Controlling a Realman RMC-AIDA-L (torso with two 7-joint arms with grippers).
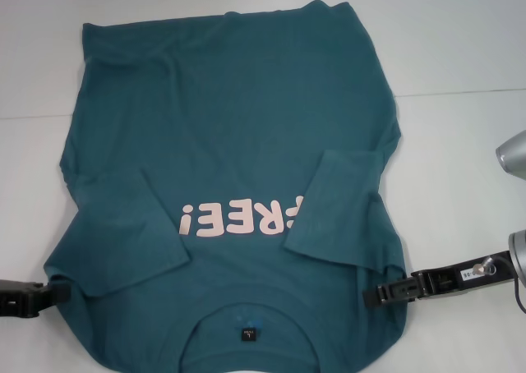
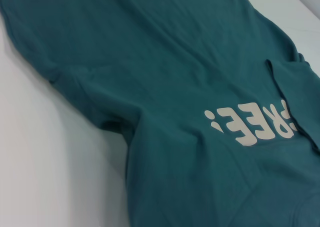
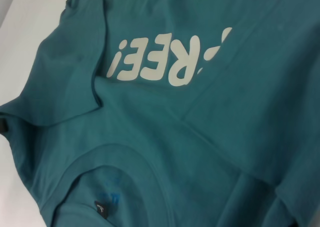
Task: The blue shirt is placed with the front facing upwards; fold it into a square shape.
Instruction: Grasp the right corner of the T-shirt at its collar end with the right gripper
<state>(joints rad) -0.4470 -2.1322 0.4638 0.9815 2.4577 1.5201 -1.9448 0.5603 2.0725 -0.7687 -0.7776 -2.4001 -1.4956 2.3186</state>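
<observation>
The blue shirt (image 1: 238, 118) lies flat on the white table, front up, with its neckline toward me and its hem at the far side. Pale pink "FREE!" lettering (image 1: 242, 219) runs across the chest, and a small black label (image 1: 247, 334) sits inside the collar. Both short sleeves are folded inward over the body, one on the left (image 1: 140, 241) and one on the right (image 1: 345, 217). My left gripper (image 1: 59, 292) rests at the shirt's left shoulder edge. At the right shoulder edge sits my right gripper (image 1: 374, 295). Each wrist view shows the shirt (image 2: 175, 62) (image 3: 225, 112) and lettering.
The white table (image 1: 460, 44) extends around the shirt on the far side and on both sides. Silver parts of my right arm (image 1: 514, 155) stand at the right edge of the head view.
</observation>
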